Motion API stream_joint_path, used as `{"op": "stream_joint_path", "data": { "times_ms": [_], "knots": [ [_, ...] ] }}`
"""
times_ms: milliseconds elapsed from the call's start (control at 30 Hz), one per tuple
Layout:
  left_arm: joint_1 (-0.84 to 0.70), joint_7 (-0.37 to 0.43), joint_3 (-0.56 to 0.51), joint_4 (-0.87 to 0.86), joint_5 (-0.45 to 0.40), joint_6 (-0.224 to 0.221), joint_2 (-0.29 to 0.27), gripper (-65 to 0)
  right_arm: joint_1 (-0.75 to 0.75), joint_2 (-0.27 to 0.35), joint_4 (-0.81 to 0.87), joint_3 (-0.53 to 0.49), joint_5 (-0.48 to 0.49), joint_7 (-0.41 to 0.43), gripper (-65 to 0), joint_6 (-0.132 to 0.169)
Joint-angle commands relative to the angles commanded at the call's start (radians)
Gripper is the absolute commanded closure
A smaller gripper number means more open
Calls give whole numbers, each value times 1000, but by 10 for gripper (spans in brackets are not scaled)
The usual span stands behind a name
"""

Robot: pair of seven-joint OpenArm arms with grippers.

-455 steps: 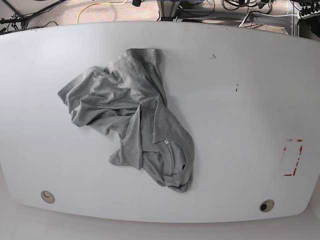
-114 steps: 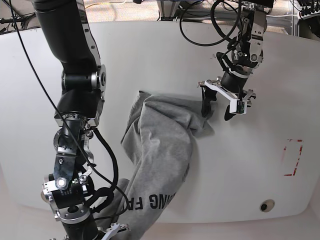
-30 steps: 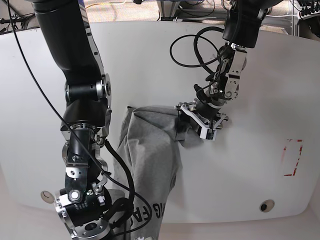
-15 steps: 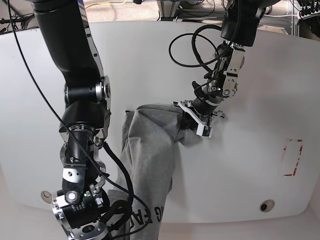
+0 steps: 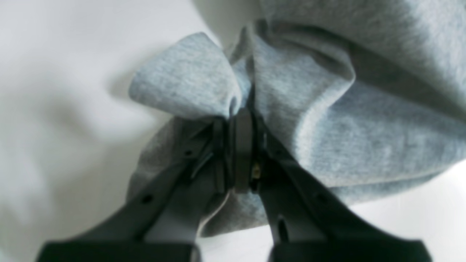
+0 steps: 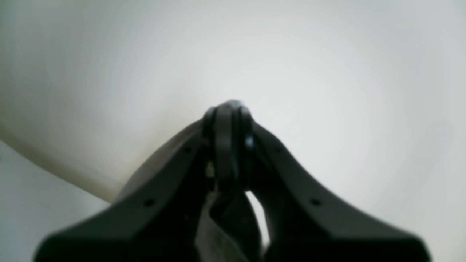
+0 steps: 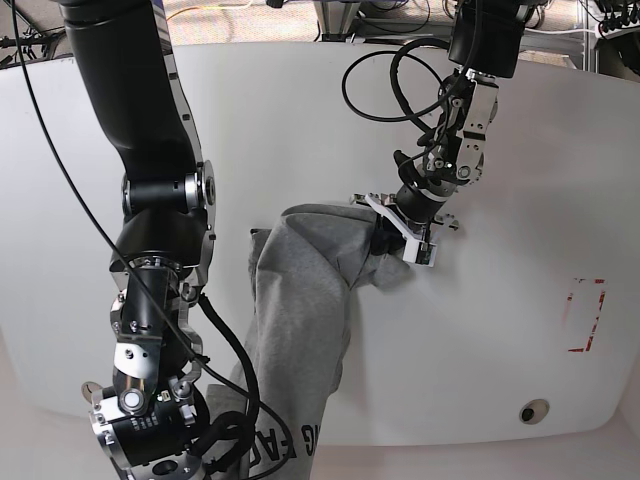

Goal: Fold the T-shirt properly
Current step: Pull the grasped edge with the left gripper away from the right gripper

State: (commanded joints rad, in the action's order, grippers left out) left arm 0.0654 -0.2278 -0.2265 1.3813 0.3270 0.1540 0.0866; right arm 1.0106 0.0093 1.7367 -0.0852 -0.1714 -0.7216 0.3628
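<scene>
Left hand (image 5: 242, 145) clamped on a T-shirt (image 7: 305, 300) fold mid-tabletop (image 7: 520, 300). Right hand (image 6: 229, 123) closed at the near edge, gripping grey cloth.

White counter (image 7: 520, 180), rounded corners, mostly bare. Red rectangle marking (image 7: 585, 315) on it near its edge, well apart from both hands. Round grommet hole (image 7: 532, 412) below that marking. Small dark specks on the surface. Beyond the counter's far edge: black cables (image 7: 20, 40), a yellow cord (image 7: 200, 12), carpeted floor.
</scene>
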Motion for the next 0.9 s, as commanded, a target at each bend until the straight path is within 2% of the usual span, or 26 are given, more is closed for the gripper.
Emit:
{"op": "stream_joint_path", "data": {
  "times_ms": [267, 333, 667, 733, 900],
  "knots": [
    [-16, -11, 16, 75, 4, -1, 42, -9, -6, 8, 2, 1, 0, 0, -2, -2],
    [-23, -19, 20, 131, 2, 3, 73, -12, -12, 20, 7, 2, -2, -1, -1, -6],
    [-31, -34, 38, 246, 1, 3, 130, -13, -36, 50, 18, 8, 3, 2, -1, -8],
    [-17, -41, 49, 293, 5, 7, 155, -9, -40, 69, 44, 6, 8, -2, -4, -8],
    [-6, -70, 83, 335, -1, 8, 167, -9, -50, 84, 48, 8, 11, -1, -3, -10]
  ]
}}
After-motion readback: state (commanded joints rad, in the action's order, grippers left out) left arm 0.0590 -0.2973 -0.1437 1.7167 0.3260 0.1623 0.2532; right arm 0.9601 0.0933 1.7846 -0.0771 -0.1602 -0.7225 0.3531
